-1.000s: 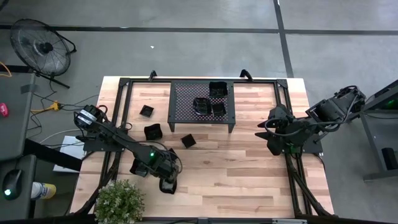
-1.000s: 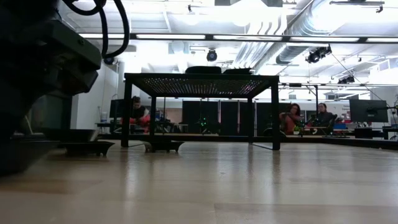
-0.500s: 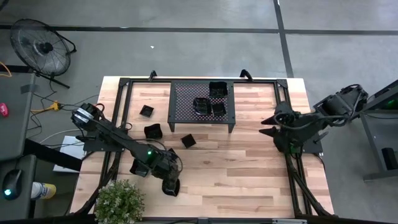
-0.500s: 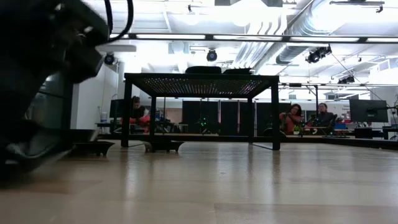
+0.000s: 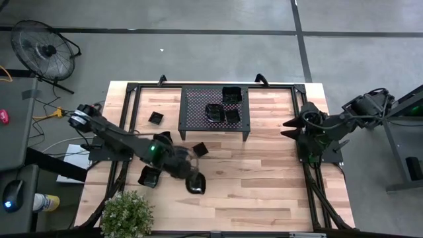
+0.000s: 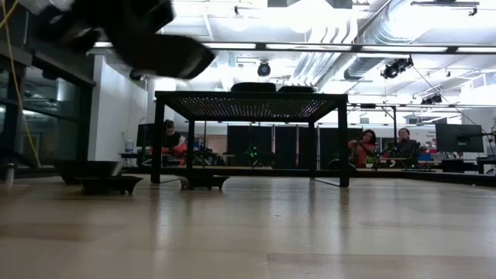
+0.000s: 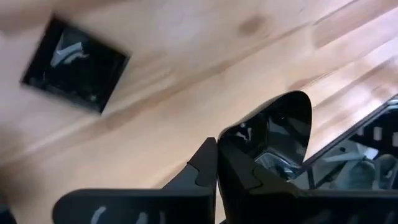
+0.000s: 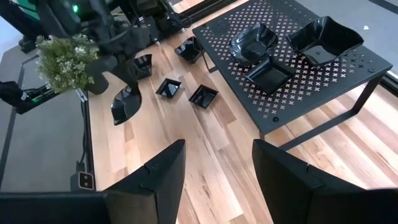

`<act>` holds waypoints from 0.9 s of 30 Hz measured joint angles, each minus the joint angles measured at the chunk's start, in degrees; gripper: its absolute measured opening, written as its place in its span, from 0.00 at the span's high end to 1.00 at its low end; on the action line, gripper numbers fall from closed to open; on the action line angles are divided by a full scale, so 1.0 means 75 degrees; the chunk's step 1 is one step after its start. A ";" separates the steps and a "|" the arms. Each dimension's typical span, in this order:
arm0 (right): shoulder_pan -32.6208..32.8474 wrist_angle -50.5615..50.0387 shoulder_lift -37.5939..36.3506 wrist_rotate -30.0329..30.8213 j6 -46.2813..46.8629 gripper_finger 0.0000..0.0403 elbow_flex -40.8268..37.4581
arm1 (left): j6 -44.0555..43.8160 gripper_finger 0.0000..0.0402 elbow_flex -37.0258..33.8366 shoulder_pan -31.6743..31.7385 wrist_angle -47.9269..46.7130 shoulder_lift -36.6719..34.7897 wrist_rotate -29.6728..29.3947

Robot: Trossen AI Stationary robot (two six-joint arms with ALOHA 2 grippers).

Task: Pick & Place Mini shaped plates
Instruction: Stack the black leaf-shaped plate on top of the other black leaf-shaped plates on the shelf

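The pale wooden plank table (image 5: 264,192) is carrying everything, its grain running across and giving a flat, matte base for sliding or setting down dishes. Standing on its far half is the large black perforated metal rack (image 5: 198,109), raised on legs, and it is already bearing three glossy black mini shaped plates (image 5: 223,109), one square and two wavy-rimmed, which suggests it is serving as the drop-off place. A leafy green potted plant (image 5: 127,213) is sitting at the near left corner, out of the working lane.

The left gripper (image 5: 192,177) is hanging over the table's middle-left with its fingers clamped together on the rim of a rounded glossy black dish (image 7: 277,134), holding it lifted clear of the wood, probably so it can be carried toward the rack. The right gripper (image 8: 217,180) is waiting at the table's right edge, its fingers standing apart and holding nothing.

More small black dishes are lying loose on the wood: a square dish (image 5: 200,150) just in front of the rack, another dish (image 5: 162,139) near it, a far-left dish (image 5: 156,118) and a near-left dish (image 5: 149,176).
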 joint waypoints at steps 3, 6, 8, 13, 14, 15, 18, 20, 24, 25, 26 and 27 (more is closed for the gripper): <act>0.0000 0.0000 0.0003 -0.0003 0.0000 0.55 -0.0002 | 0.0593 1.00 0.0545 0.0393 -0.0192 0.0000 -0.0113; 0.0000 -0.0027 -0.0001 -0.0003 0.0000 0.55 0.0000 | 0.1295 1.00 0.1035 0.0809 -0.0325 0.0004 -0.0207; 0.0000 -0.0084 -0.0003 -0.0003 0.0006 0.55 -0.0003 | 0.1642 1.00 0.1431 0.1070 -0.0554 0.0006 -0.0206; 0.0000 -0.0134 -0.0003 -0.0019 0.0024 0.55 -0.0001 | 0.2428 1.00 0.2129 0.1660 -0.1037 0.0006 -0.0206; 0.0000 -0.0134 -0.0003 -0.0020 0.0025 0.55 -0.0002 | 0.2556 1.00 0.2246 0.1756 -0.1073 0.0006 -0.0205; 0.0000 -0.0134 -0.0003 -0.0020 0.0026 0.55 -0.0001 | 0.2667 1.00 0.2357 0.1840 -0.1118 0.0006 -0.0203; 0.0000 -0.0134 -0.0006 -0.0020 0.0026 0.55 0.0000 | 0.2967 1.00 0.2571 0.2045 -0.1226 0.0006 -0.0185; 0.0000 -0.0134 -0.0003 -0.0020 0.0026 0.55 0.0000 | 0.3093 1.00 0.2640 0.2166 -0.1192 0.0006 -0.0174; 0.0000 -0.0134 -0.0003 -0.0022 0.0026 0.55 0.0000 | 0.3276 1.00 0.2724 0.2360 -0.1168 0.0006 -0.0175; 0.0000 -0.0134 -0.0004 -0.0021 0.0026 0.55 -0.0001 | 0.3290 1.00 0.2724 0.2407 -0.1194 0.0006 -0.0171; 0.0000 -0.0134 -0.0003 -0.0022 0.0025 0.55 0.0000 | 0.3310 1.00 0.2724 0.2448 -0.1209 0.0009 -0.0154; 0.0000 -0.0137 -0.0005 -0.0023 0.0024 0.55 0.0000 | 0.3334 1.00 0.2724 0.2496 -0.1193 0.0009 -0.0107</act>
